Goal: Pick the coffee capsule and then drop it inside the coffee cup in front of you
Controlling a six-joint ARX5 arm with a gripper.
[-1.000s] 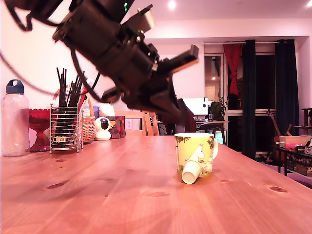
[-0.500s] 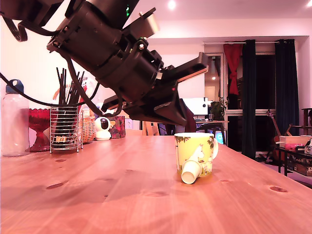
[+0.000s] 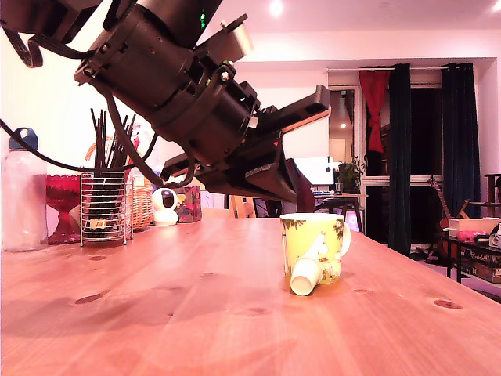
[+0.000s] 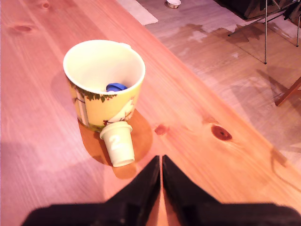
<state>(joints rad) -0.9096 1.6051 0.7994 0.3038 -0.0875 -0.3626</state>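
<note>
Wrist view shows the hand (image 4: 161, 162) with its two dark fingers pressed together, tips nearly touching and holding nothing, hovering above the wooden desk (image 4: 197, 117). Just ahead of them stands the yellow-green coffee cup (image 4: 104, 84), upright, with a blue object (image 4: 115, 87) lying inside on its bottom. A pale cream coffee capsule (image 4: 118, 143) lies tipped on the desk, leaning against the cup's outer wall. From the exterior view, the arm (image 3: 180, 102) hangs above and to the exterior view's left of the cup.

Warm pink cast, overhead ceiling glare
</note>
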